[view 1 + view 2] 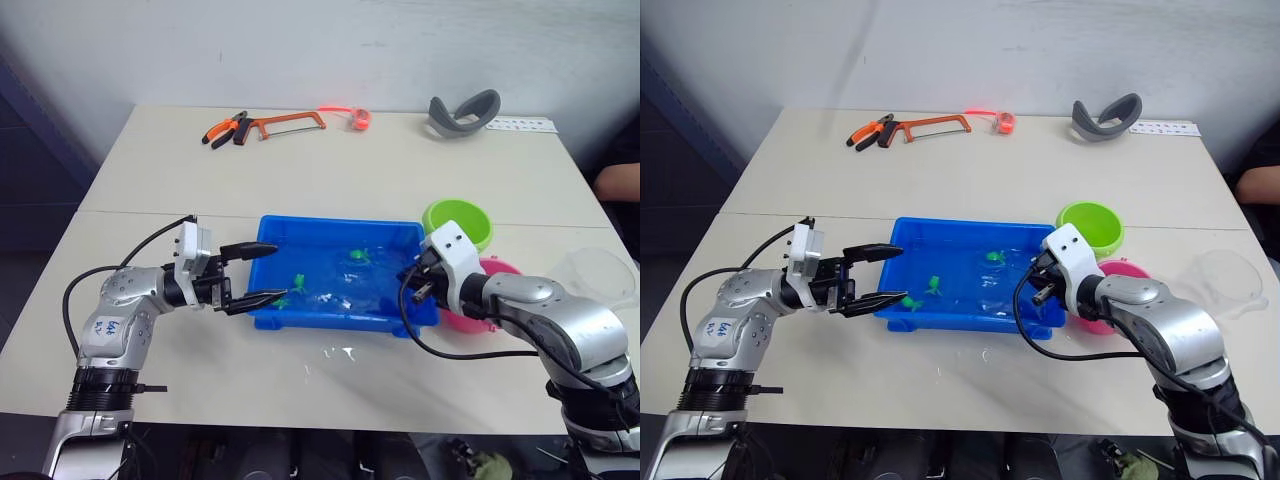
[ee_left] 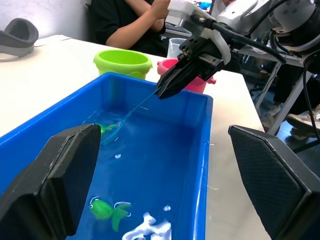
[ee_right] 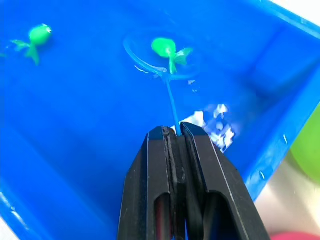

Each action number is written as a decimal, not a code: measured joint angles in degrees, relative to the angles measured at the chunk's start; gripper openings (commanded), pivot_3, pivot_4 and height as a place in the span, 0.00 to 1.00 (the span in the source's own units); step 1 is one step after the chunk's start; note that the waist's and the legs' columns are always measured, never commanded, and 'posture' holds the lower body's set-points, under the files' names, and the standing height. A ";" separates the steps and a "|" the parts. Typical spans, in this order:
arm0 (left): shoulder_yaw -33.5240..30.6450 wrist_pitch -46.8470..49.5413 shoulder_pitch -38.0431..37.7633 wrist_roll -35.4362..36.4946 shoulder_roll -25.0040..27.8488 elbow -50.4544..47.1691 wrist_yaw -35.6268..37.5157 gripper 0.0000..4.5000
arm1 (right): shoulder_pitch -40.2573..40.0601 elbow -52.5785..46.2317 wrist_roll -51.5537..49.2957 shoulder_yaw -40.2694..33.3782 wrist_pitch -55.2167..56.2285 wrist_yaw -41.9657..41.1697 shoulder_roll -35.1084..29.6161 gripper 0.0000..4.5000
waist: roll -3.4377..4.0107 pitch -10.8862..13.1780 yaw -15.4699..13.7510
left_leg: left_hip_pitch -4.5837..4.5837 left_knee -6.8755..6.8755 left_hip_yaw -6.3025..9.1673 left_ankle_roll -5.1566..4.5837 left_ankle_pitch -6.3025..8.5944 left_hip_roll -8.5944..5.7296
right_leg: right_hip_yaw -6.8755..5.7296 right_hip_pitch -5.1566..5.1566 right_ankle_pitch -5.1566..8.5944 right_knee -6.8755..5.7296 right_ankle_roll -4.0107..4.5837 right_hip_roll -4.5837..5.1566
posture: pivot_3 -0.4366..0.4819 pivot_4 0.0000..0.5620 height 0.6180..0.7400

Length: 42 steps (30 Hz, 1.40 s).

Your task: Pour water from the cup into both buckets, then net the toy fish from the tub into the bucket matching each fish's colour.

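1. Blue tub (image 1: 300,312) sitting near the front edge of the table (image 1: 320,170), about the middle, with water in it.
2. Right gripper (image 3: 174,131) clenched on the thin handle of a little blue net (image 3: 150,57), reaching in over the tub's right end.
3. Net ring lying in the water around one green fish (image 3: 165,47); another green fish (image 3: 37,36) floating apart from it, further toward the tub's left end.
4. Left gripper (image 1: 252,274) spread wide open, holding nothing, hovering at the tub's left rim.
5. Green bucket (image 1: 458,220) just past the tub's far right corner, pink bucket (image 2: 192,80) right beside it on the nearer side, mostly hidden behind the right arm.
6. Clear cup (image 1: 598,278) by the table's right edge.
7. Pliers (image 1: 226,129), hacksaw (image 1: 290,123) and a grey band thing (image 1: 462,113) lined up along the far edge.
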<state>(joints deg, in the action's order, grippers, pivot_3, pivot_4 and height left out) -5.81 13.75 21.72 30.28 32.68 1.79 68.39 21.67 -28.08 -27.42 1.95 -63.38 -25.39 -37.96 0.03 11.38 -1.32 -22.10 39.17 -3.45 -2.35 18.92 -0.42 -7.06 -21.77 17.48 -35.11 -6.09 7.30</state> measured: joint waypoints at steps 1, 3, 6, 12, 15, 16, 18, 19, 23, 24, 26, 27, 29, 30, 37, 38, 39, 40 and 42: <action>-0.04 0.00 -0.01 0.00 0.00 -0.14 -0.02 0.99 | -0.72 -0.65 0.36 0.00 0.86 -0.23 -0.35 0.00 | 0.00 0.00 0.02 | 0.00 0.00 0.00 0.00 0.00 0.00 | 0.00 0.00 0.00 0.00 0.00 0.00 | 0.48 0.27 1.00; -0.01 0.00 -0.01 0.00 -0.01 -0.48 -0.02 0.99 | -1.45 -1.72 0.65 -0.32 2.09 -0.34 -0.95 0.00 | 0.00 0.00 0.05 | 0.01 0.00 -0.01 0.00 0.00 0.00 | 0.01 0.00 0.00 -0.01 0.00 0.00 | 0.48 0.27 1.00; 0.07 0.00 0.06 0.00 -0.02 -0.63 0.02 0.99 | -3.46 -3.80 0.82 -1.67 3.31 -0.39 -1.22 0.00 | 0.00 0.00 0.05 | 0.01 0.00 -0.01 0.00 0.00 0.01 | 0.01 -0.01 0.00 -0.01 0.00 0.00 | 0.48 0.27 1.00; 0.28 -0.01 0.65 0.00 -0.11 -0.15 0.38 0.99 | -10.02 -9.46 0.29 -7.54 7.54 -1.53 -1.31 0.00 | 0.00 0.00 -0.07 | 0.00 0.00 -0.02 0.00 0.00 0.00 | 0.02 0.00 0.00 0.00 0.00 -0.02 | 0.48 0.27 1.00; 0.39 0.03 1.32 0.02 -0.15 0.75 1.02 0.99 | -17.23 -13.12 0.88 -10.43 11.50 -2.88 -2.43 0.00 | 0.00 0.00 -0.21 | 0.00 -0.02 0.01 0.00 0.00 0.00 | -0.01 0.01 0.00 -0.01 0.00 -0.04 | 0.48 0.27 1.00; 0.54 0.09 1.80 0.02 -0.19 1.11 1.15 0.99 | -20.64 -14.33 1.48 -11.64 13.63 -3.64 -2.66 0.00 | 0.00 0.00 -0.28 | 0.00 -0.03 0.02 0.00 0.00 0.00 | -0.01 0.03 0.00 0.02 0.00 -0.07 | 0.48 0.27 1.00; 0.65 0.11 2.45 0.01 -0.34 1.46 1.18 0.99 | -25.29 -14.89 2.33 -12.68 17.04 -4.46 -2.68 0.00 | -0.01 0.00 -0.17 | 0.02 -0.03 -0.02 -0.01 0.00 -0.01 | 0.02 0.05 -0.01 0.02 -0.01 -0.09 | 0.48 0.27 1.00; 0.95 0.09 3.34 0.00 -0.90 1.55 1.17 0.99 | -28.55 -14.93 3.26 -14.16 20.10 -4.81 -1.95 0.00 | -0.01 -0.01 -0.20 | 0.03 -0.03 -0.04 -0.02 0.00 -0.02 | 0.04 0.05 -0.01 0.02 -0.03 -0.09 | 0.48 0.27 1.00; 1.79 -0.02 5.19 0.00 -2.08 2.11 1.19 0.99 | -37.13 -14.68 6.28 -16.47 29.06 -6.15 -0.53 0.00 | -0.02 -0.02 -0.17 | 0.11 -0.03 -0.06 -0.02 0.00 -0.01 | 0.11 0.09 -0.01 -0.01 -0.03 -0.13 | 0.48 0.27 1.00; 1.91 -0.03 5.29 0.00 -2.42 2.25 1.21 0.99 | -38.34 -14.75 6.53 -16.52 30.47 -6.49 -0.07 0.00 | -0.02 -0.02 -0.07 | 0.15 -0.04 -0.07 -0.01 0.00 0.01 | 0.15 0.10 -0.01 -0.03 -0.03 -0.15 | 0.48 0.27 1.00; 2.37 0.04 6.24 0.00 -3.19 3.60 1.18 0.99 | -40.30 -15.48 6.61 -17.28 32.95 -6.93 0.69 0.00 | -0.02 -0.02 0.01 | 0.17 -0.04 -0.11 0.00 -0.01 0.03 | 0.21 0.09 -0.01 -0.06 -0.03 -0.20 | 0.48 0.27 1.00; 2.38 0.04 6.67 0.00 -3.38 3.75 1.17 0.99 | -40.62 -16.11 6.61 -17.86 33.76 -7.05 0.73 0.00 | -0.02 -0.02 0.00 | 0.17 -0.04 -0.11 0.00 -0.01 0.04 | 0.22 0.08 -0.01 -0.06 -0.02 -0.21 | 0.48 0.27 1.00; 2.43 0.05 7.84 0.00 -3.58 3.85 1.16 0.99 | -40.77 -17.60 6.50 -19.74 35.45 -7.06 0.99 0.00 | -0.03 -0.02 -0.08 | 0.20 -0.04 -0.11 0.00 -0.01 0.04 | 0.25 0.10 -0.01 -0.06 -0.03 -0.21 | 0.48 0.27 1.00; 2.44 0.05 8.44 0.00 -3.71 3.96 1.15 0.99 | -40.81 -18.12 6.37 -20.76 35.97 -7.05 1.11 0.00 | -0.02 -0.02 -0.10 | 0.20 -0.04 -0.11 0.00 -0.01 0.04 | 0.26 0.10 -0.01 -0.05 -0.03 -0.21 | 0.48 0.27 1.00; 3.48 1.40 10.03 -0.03 -5.44 5.43 0.41 0.99 | -39.31 -18.27 5.70 -30.04 37.02 -7.12 -0.63 0.00 | -0.03 -0.02 -0.21 | 0.21 -0.03 -0.09 -0.01 -0.01 0.02 | 0.27 0.15 -0.02 -0.03 -0.03 -0.22 | 0.48 0.27 1.00; 3.89 1.88 10.46 -0.03 -5.81 5.41 0.24 0.99 | -38.74 -16.98 7.25 -30.17 37.71 -6.94 -1.26 0.00 | -0.03 -0.02 -0.20 | 0.22 -0.03 -0.10 0.00 -0.01 0.02 | 0.28 0.15 -0.02 -0.03 -0.03 -0.22 | 0.48 0.27 1.00; 4.15 2.12 10.75 -0.03 -6.13 5.36 -0.02 0.99 | -38.35 -15.57 8.93 -30.13 38.71 -6.55 -1.70 0.00 | -0.03 -0.02 -0.20 | 0.23 -0.03 -0.11 -0.01 -0.01 0.02 | 0.30 0.15 -0.02 -0.04 -0.03 -0.22 | 0.48 0.27 1.00; 4.25 2.25 10.85 -0.03 -6.36 5.36 -0.14 0.99 | -37.85 -13.99 10.79 -30.00 39.75 -5.89 -1.84 0.00 | -0.03 -0.02 -0.18 | 0.24 -0.03 -0.12 0.00 -0.01 0.02 | 0.31 0.15 -0.02 -0.03 -0.03 -0.22 | 0.48 0.27 1.00; 4.47 2.37 10.90 -0.06 -6.73 5.36 -0.44 0.99 | -36.33 -10.19 14.72 -29.60 42.13 -4.34 -1.99 0.00 | -0.03 -0.02 -0.15 | 0.24 -0.03 -0.15 0.00 -0.01 0.02 | 0.32 0.14 -0.02 -0.04 -0.03 -0.23 | 0.48 0.27 1.00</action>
<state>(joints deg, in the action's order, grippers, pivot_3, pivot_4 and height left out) -1.34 16.12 32.62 30.22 25.95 7.15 67.95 -14.66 -38.28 -12.70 -27.65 -21.25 -29.74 -39.94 0.00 11.36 -1.47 -21.87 39.13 -3.59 -2.35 18.91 -0.40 -6.74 -21.63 17.47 -35.15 -6.12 7.07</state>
